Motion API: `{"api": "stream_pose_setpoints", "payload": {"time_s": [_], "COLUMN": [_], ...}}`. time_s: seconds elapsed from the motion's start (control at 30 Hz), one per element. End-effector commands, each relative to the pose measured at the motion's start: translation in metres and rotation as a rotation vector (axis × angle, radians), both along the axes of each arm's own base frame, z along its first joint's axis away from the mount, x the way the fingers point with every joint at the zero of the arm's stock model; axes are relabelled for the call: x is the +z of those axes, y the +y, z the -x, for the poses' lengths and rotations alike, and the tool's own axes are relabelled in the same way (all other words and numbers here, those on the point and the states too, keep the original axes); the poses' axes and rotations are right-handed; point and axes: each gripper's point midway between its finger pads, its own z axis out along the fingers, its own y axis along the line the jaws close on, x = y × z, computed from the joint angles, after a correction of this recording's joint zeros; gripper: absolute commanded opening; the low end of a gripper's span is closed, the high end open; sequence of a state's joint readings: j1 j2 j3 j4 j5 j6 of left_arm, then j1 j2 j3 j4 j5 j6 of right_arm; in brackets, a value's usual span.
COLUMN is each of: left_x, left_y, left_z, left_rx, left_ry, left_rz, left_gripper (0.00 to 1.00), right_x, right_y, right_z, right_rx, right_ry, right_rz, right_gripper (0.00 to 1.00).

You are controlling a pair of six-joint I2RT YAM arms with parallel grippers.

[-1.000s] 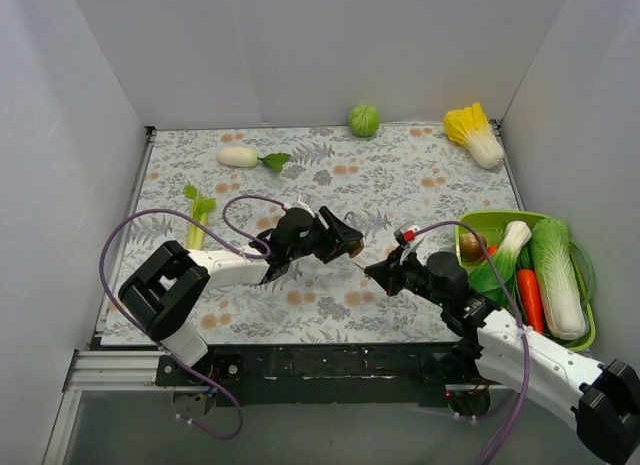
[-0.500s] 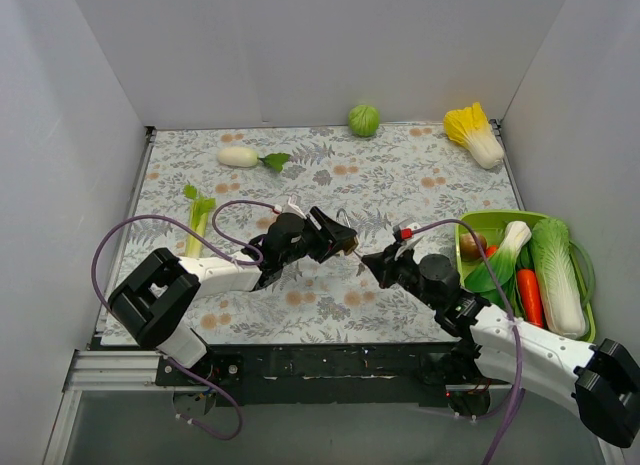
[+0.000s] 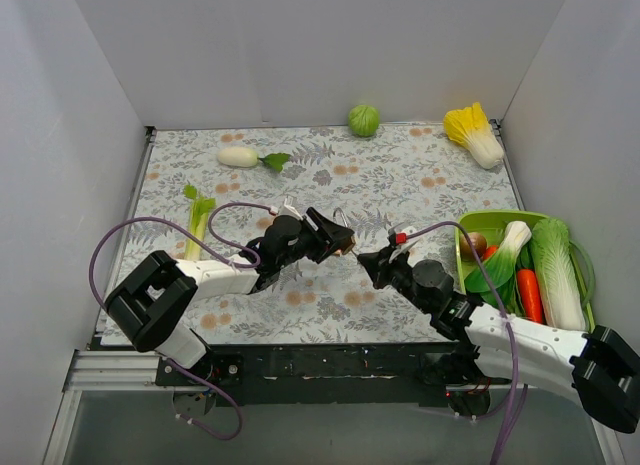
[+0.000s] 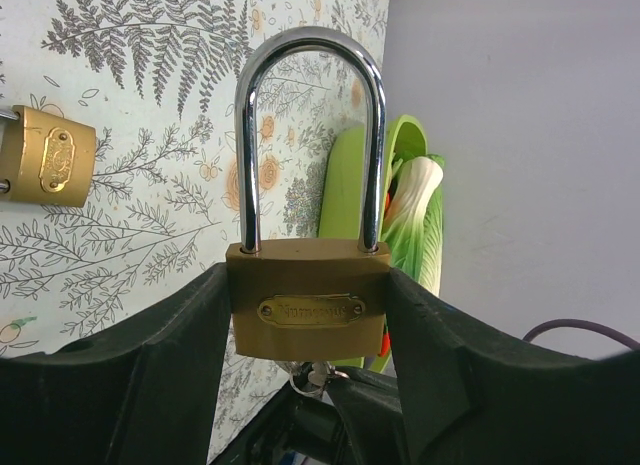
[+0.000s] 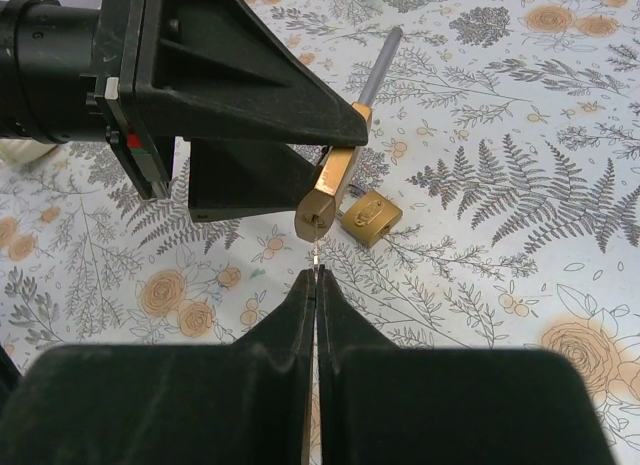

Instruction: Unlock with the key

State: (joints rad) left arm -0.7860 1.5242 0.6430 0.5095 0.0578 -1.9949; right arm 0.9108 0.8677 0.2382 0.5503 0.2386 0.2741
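Note:
My left gripper [image 3: 333,244] is shut on the brass body of a padlock [image 4: 308,307], whose silver shackle [image 4: 310,45] is closed and points away from the wrist. In the right wrist view the padlock [image 5: 328,193] hangs between the left fingers with its keyhole facing my right gripper [image 5: 315,276]. That gripper is shut on a thin silver key [image 5: 316,249], and the key's tip sits at the keyhole. From the left wrist the key and its ring [image 4: 314,374] show just under the lock body. In the top view my right gripper [image 3: 368,262] stands close beside the lock.
A second brass padlock [image 5: 371,218] lies on the floral mat just beyond the held one. A green basket [image 3: 583,277] of vegetables stands at the right. A cabbage [image 3: 364,119], yellow napa [image 3: 474,133], white radish [image 3: 239,156] and celery [image 3: 199,211] lie farther off.
My right gripper has moved left and forward with the key until it meets the padlock. The left gripper with the padlock shifted slightly left.

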Motion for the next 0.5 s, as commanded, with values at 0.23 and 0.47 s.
{"api": "stream_pose_setpoints", "payload": {"time_s": [0.23,0.47], "left_x": [0.072,0.074], "left_y": [-0.004,-0.006], "left_z": [-0.002,0.002], "left_rx": [0.092,0.083], "left_ry": [0.15,0.156], "left_rz": [0.369,0.387], "left_gripper": [0.0,0.0], "right_x": [0.019,0.018], "right_y": [0.013,0.017], "right_z": [-0.011,-0.014], "right_rx": [-0.042,-0.052], "right_ry": [-0.068,-0.06], "right_rz": [-0.058,-0.092], "right_gripper": [0.01,0.01]}}
